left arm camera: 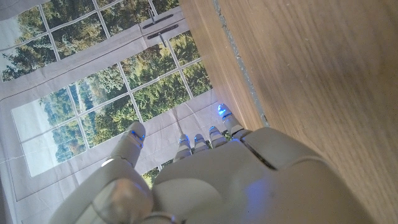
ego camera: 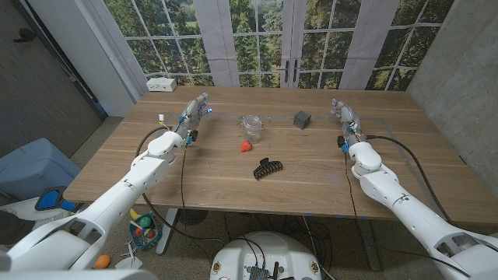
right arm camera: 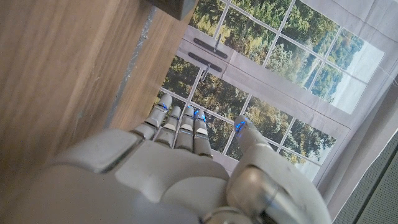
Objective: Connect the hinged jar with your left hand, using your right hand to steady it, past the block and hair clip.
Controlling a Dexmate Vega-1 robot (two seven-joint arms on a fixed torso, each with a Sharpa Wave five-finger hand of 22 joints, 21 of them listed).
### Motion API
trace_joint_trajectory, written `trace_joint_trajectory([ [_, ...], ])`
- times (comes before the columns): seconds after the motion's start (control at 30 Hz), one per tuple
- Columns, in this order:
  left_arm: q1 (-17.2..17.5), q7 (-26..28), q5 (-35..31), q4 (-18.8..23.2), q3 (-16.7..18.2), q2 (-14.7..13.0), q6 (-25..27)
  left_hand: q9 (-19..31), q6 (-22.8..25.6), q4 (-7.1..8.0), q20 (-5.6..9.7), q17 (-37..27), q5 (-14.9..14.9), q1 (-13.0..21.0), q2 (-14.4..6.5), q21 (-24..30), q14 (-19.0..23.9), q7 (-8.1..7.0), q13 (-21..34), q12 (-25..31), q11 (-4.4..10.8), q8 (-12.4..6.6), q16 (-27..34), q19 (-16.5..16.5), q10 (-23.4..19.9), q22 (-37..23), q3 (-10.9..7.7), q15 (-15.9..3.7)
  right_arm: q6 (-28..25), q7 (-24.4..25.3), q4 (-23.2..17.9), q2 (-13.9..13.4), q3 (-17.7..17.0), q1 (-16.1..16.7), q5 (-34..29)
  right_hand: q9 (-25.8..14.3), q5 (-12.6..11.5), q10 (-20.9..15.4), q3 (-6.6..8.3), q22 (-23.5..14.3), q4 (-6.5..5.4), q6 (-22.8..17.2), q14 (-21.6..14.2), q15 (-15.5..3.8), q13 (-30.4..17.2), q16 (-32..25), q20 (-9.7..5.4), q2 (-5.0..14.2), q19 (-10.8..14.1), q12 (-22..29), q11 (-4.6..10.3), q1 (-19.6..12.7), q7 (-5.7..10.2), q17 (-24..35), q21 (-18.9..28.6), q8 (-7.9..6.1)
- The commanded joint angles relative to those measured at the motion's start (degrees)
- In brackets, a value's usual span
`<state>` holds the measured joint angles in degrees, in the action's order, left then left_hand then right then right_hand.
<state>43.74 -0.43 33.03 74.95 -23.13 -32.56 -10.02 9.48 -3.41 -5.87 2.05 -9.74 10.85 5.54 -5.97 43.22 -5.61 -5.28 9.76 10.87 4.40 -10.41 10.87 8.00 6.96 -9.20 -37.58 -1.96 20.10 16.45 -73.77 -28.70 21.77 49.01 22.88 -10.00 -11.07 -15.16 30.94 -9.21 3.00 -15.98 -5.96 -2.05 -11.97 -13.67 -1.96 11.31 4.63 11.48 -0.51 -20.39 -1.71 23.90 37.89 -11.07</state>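
Clip [ego camera: 267, 168] lies nearest on the bench [ego camera: 210, 183], jar [ego camera: 250, 127] and block [ego camera: 302, 119] beyond. Left hand [ego camera: 194, 110] and right hand [ego camera: 345, 115] flank them, fingers extended, holding nothing.

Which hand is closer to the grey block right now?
Right. The right hand stands just to the block's right; the left hand is far across the table, beyond the jar.

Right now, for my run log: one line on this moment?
left hand: open | right hand: open | hinged jar: untouched
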Motion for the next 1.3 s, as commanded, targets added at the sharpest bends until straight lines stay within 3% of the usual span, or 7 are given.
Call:
trace_joint_trajectory([
  [0.03, 0.6, -0.5, 0.4, 0.8, 0.1, 0.1, -0.5, 0.3, 0.6, -0.40, 0.41, -0.3, 0.4, -0.1, -1.7, -0.2, 0.2, 0.05, 0.3, 0.3, 0.27, -0.44, 0.3, -0.6, -0.6, -0.2, -0.16, -4.05, -0.9, 9.4, -6.2, -1.8, 1.0, 2.9, -10.7, -0.3, -0.5, -0.7, 0.51, -0.3, 0.63, -0.8, -0.5, -2.20, 0.0, -0.5, -2.46, -0.34, 0.7, 0.6, 0.31, -1.2, 0.12, 0.0, -0.1, -0.41],
  [0.53, 4.4, 3.3, -0.3, 7.3, 1.3, -2.1, 0.6, 0.3, 1.2, -0.46, 0.26, -0.3, 0.4, -0.3, -1.6, -0.6, 0.7, -0.15, 0.3, 0.3, 0.38, -0.48, 0.3, -1.5, -1.0, -0.2, -0.22, -4.13, -1.9, 13.5, -10.5, -3.5, 2.2, 4.9, -20.6, -0.3, -1.1, -1.3, 1.28, -0.3, 1.86, -1.5, -0.8, -2.37, 0.1, -0.8, -1.94, -0.52, 1.4, 0.7, 0.44, -2.7, 0.30, -0.3, -0.5, -0.40],
  [1.3, 6.9, 3.5, -0.2, 9.4, 2.3, -3.3, -0.4, 0.3, 1.3, -0.58, 0.01, -0.3, 0.4, -0.5, -1.6, -1.3, 0.9, -0.22, 0.3, 0.1, 0.42, -0.31, 0.2, -2.1, -1.1, -0.3, -0.37, -4.15, -5.8, 16.4, -15.6, -5.7, 4.2, 6.8, -31.1, -0.4, -1.7, -0.3, 1.65, -0.4, 2.97, -0.6, -0.2, -2.70, 0.2, -0.7, -1.65, -0.78, 1.6, 0.2, 0.67, -4.0, 0.70, -0.5, -1.2, 0.14],
])
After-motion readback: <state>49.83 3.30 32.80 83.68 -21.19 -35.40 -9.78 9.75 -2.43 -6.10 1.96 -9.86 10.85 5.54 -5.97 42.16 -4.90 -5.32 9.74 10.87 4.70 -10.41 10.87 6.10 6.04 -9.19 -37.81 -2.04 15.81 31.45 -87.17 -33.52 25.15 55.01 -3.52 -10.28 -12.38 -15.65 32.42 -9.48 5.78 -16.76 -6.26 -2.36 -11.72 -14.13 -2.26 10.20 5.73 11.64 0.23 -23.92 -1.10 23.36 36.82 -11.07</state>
